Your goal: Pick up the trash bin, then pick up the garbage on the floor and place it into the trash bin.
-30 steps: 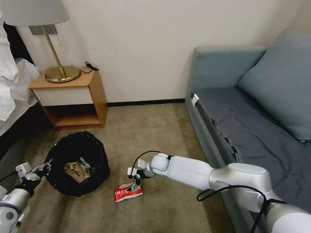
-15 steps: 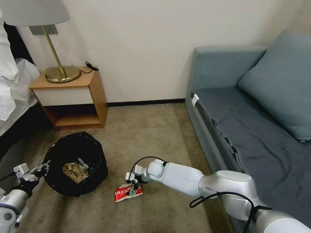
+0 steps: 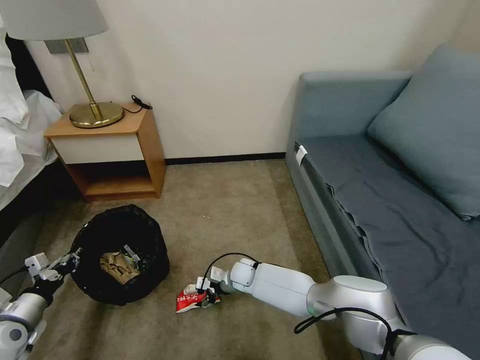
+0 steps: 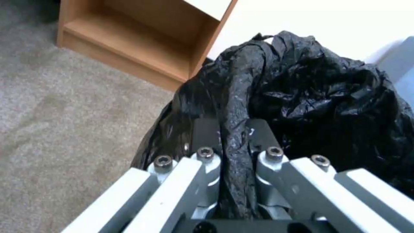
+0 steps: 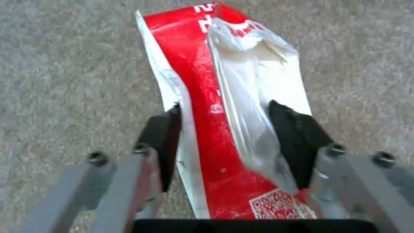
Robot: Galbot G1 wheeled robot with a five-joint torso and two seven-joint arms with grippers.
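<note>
Right hand [image 5: 224, 142] straddling red-white snack packet [image 5: 228, 129] on carpet, fingers parted either side, not yet pinching; packet's long axis running along hand's reach. Left hand [image 4: 235, 152] clamping trash bin [image 3: 120, 250] rim, bin sitting just left of packet.

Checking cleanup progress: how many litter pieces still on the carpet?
1. A red-white snack packet lies on the carpet right of the bin, between the right claw's fingers. Crumpled brown paper is already inside the bin, whose rim is gripped by the left claw; more may be hidden there.
</note>
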